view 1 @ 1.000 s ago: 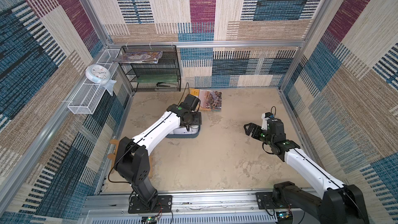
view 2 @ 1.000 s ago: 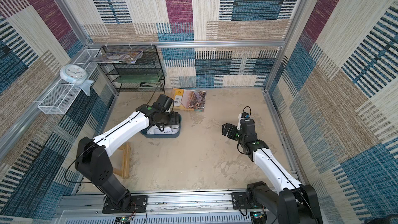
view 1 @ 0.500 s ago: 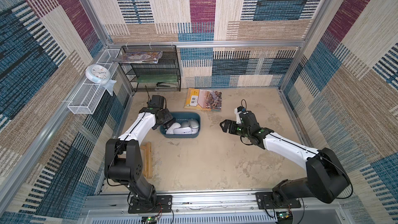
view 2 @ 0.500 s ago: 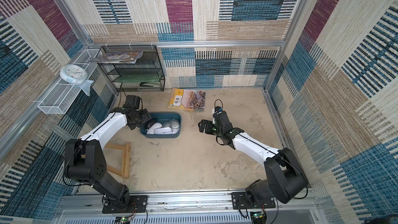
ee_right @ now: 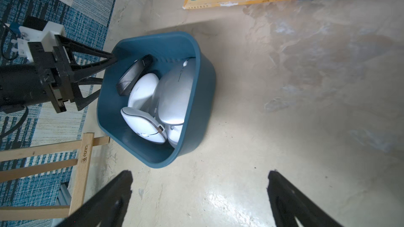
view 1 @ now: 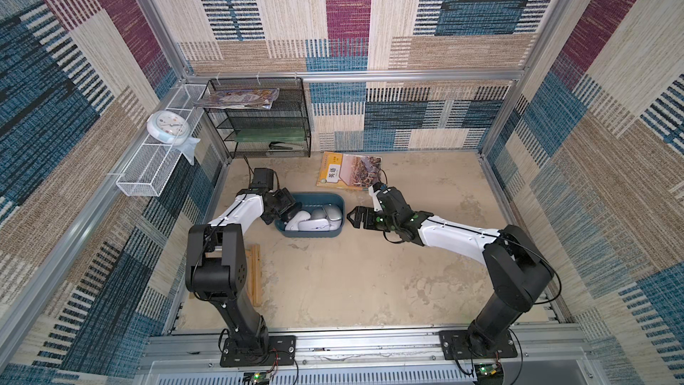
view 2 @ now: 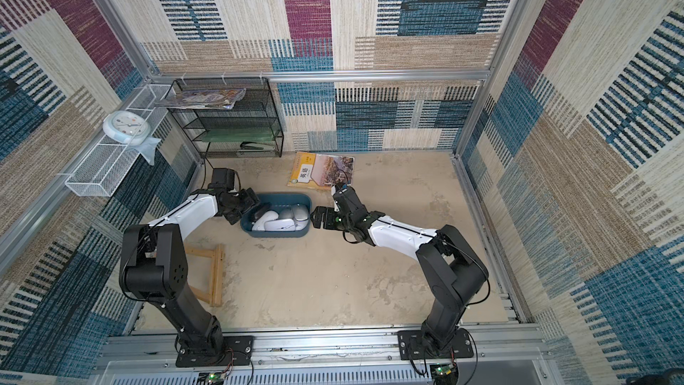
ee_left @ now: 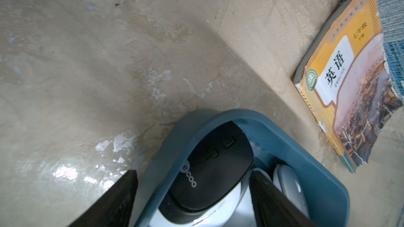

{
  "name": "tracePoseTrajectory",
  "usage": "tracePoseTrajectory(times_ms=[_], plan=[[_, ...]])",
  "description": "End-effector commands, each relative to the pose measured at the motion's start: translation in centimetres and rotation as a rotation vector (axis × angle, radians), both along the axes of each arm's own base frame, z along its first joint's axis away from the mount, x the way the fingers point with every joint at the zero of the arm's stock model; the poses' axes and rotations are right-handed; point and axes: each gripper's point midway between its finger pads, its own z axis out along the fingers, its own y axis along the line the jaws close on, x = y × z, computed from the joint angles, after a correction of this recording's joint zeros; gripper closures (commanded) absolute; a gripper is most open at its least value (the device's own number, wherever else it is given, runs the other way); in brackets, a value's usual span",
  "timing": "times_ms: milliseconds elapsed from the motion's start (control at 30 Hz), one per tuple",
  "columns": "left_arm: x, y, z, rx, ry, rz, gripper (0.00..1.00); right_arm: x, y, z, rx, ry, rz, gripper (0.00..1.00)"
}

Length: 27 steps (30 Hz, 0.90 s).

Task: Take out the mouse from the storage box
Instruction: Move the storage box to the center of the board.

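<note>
teal storage box [ee_right: 204,97] rim inside parted left pincer [ee_left: 193,174]; right pincer [ee_right: 200,173] parted just beside.

You have an English textbook [view 1: 351,175] just beyond the right claw [view 1: 351,218], a wooden easel [view 2: 216,275] in front of the left claw [view 1: 290,207], a mesh rack [view 1: 266,124] beyond it.

Mice [view 1: 314,221] lie piled in the storage box [view 1: 318,200], left of the worktop's [view 1: 370,275] centre; a book [view 1: 349,175] lies behind it.
</note>
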Motion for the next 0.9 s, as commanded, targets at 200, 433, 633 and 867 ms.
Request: tracePoseTrajectory(times_ms=[200, 433, 633, 867], plan=[[-1.0, -6.6, 0.2, -0.069, -0.021, -0.140, 0.18, 0.5, -1.0, -0.9, -0.081, 0.028, -0.041, 0.00], [-2.1, -10.5, 0.8, -0.063, -0.039, -0.203, 0.19, -0.5, -3.2, -1.8, -0.113, 0.046, -0.099, 0.00], [-1.9, -13.0, 1.4, -0.063, -0.055, -0.259, 0.19, 0.3, -5.6, -1.8, -0.126, 0.039, -0.158, 0.00], [-1.2, -12.9, 1.3, -0.036, -0.033, -0.260, 0.19, 3.6, -5.9, -1.3, -0.186, 0.004, -0.124, 0.00]])
